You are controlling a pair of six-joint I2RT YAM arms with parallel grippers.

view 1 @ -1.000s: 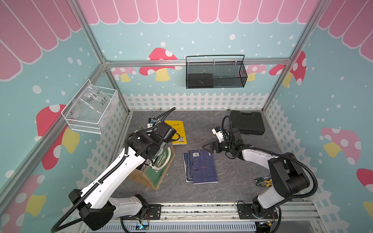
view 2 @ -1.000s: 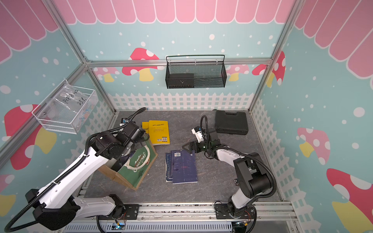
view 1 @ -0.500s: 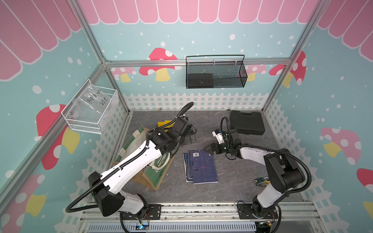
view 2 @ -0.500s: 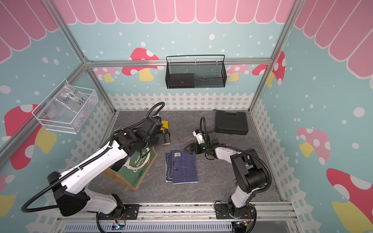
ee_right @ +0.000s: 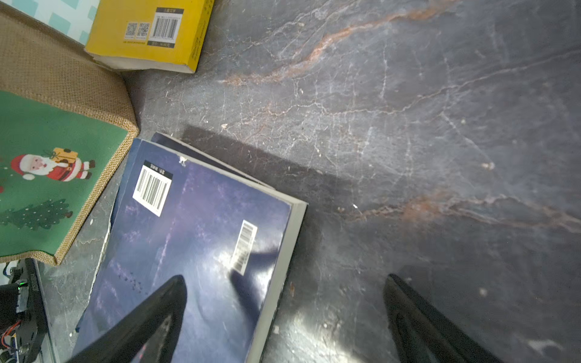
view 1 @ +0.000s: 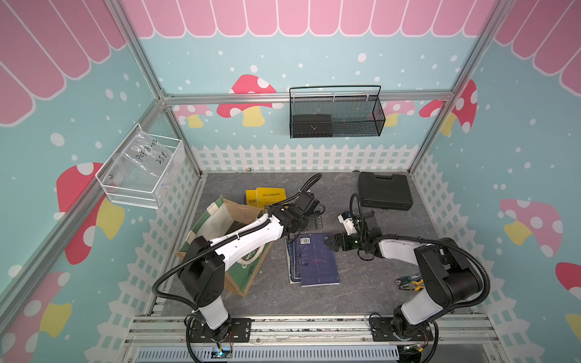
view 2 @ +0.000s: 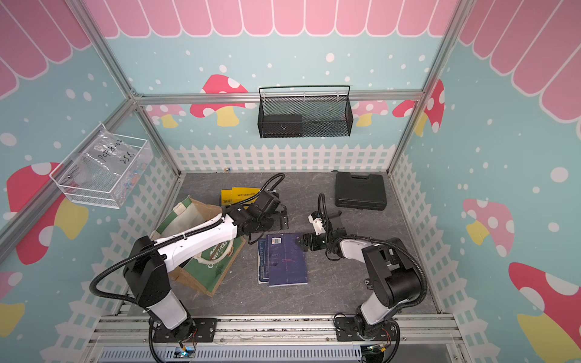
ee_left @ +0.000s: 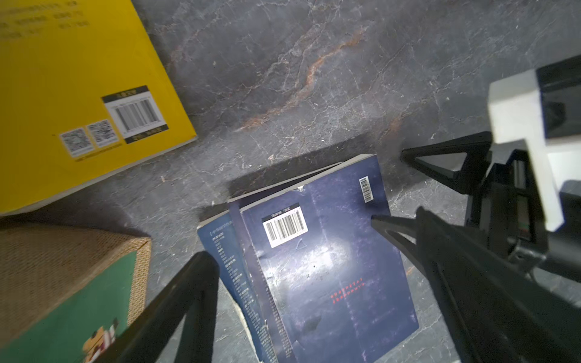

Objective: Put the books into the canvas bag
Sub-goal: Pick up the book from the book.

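Books (view 1: 317,264): flat rect., glossy navy; bag (ee_right: 47,69) coarse jute.

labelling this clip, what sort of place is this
Likely a staged robot test cell, not a home: aluminium frame, printed mushroom wall panels, left arm and right arm bolted to a front rail.

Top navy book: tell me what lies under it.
Under the top navy book at least one more navy book pokes out along one side, both flat on the grey table. Whether further books are stacked beneath is covered.
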